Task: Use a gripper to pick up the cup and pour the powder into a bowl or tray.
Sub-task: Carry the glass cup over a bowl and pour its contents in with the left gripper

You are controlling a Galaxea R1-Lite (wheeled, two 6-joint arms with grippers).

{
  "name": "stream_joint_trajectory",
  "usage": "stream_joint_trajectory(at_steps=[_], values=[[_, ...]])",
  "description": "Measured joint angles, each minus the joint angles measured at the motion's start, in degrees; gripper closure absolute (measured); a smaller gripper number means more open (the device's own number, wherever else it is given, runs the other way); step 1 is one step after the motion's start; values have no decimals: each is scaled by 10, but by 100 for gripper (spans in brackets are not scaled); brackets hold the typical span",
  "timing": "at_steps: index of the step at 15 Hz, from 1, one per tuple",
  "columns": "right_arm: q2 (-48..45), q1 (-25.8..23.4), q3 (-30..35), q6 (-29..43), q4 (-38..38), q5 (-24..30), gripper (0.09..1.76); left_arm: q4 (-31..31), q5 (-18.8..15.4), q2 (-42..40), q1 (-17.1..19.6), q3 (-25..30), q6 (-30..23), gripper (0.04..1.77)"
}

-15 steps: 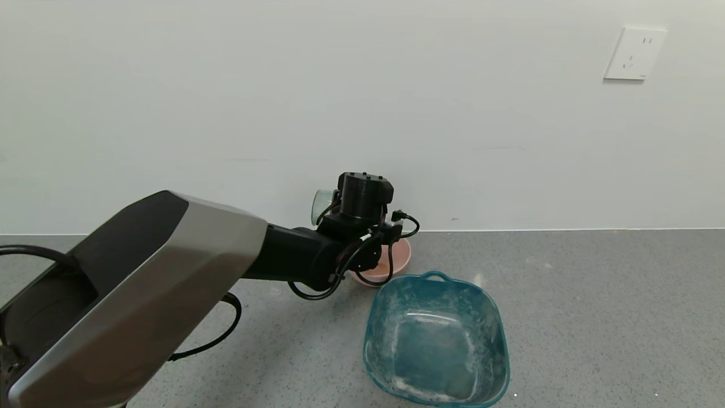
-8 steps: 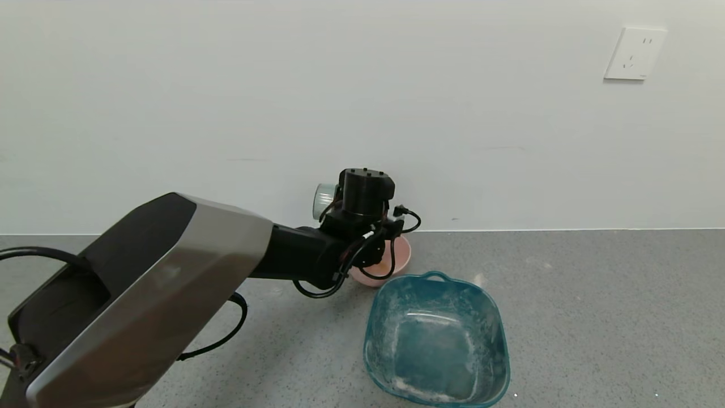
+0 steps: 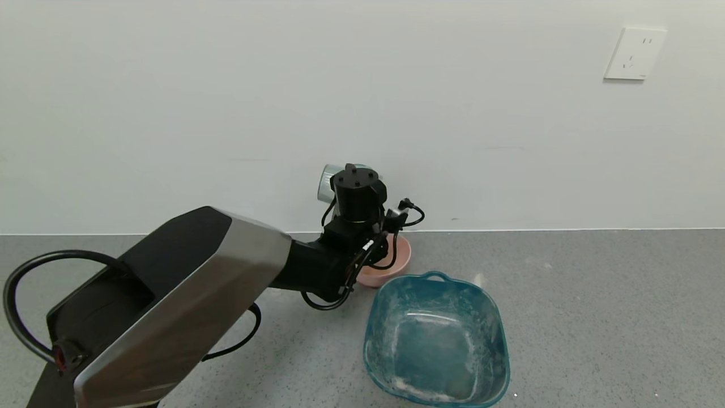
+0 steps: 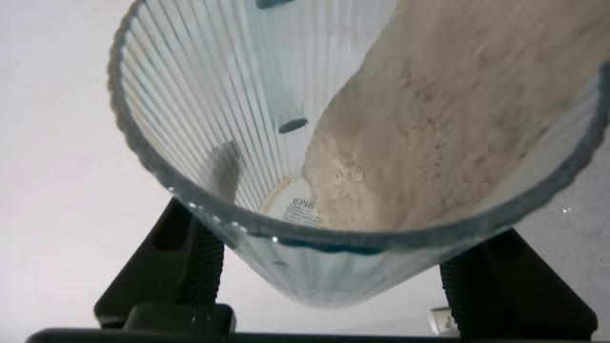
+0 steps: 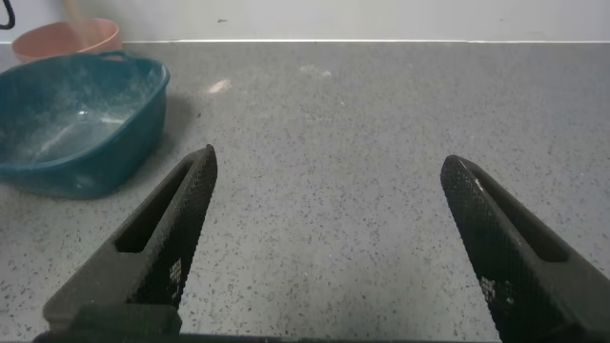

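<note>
Fingers: left gripper [image 4: 324,276] is clamping the cup [image 4: 353,143] between two black fingers [image 4: 176,262], one on each side of the ribbed glass; right gripper [image 5: 329,248] is hanging with its fingers [image 5: 167,229] spread wide apart and nothing between them.

Left arm: it is lifting and rolling at the wrist. Against the pink bowl [image 3: 396,262], the gripper [image 3: 346,180] now sits higher than a second ago, and its round black cap is turning up toward the camera.

Teal tub [image 3: 436,340]: sitting just in front of the pink bowl, white residue on its walls, not moving across the three head views.

Pink bowl: staying put against the wall, partly hidden behind the left wrist and its cables.

Cup: held above and just behind the pink bowl, and climbing; half a second ago only a sliver was peeking out beside the wrist, now more of it [image 3: 328,180] is showing above.

Powder [image 4: 448,124]: it is banking up one side of the tilted glass and already spilling over the lip into the pink bowl.

Meaning: I judge the pour is just beginning; more tilt should send more powder over the rim, and the mouth needs to stay over the pink bowl, not the tub.

Right arm: parked well to the right of the pink bowl, low over the grey floor [image 5: 381,143].
</note>
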Motion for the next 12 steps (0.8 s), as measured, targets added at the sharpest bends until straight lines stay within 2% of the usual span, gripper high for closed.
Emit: stream_joint_trajectory(at_steps=[12], values=[[0,0,0,0,0,0,14,0,-2,-3,-1,17,3,53]])
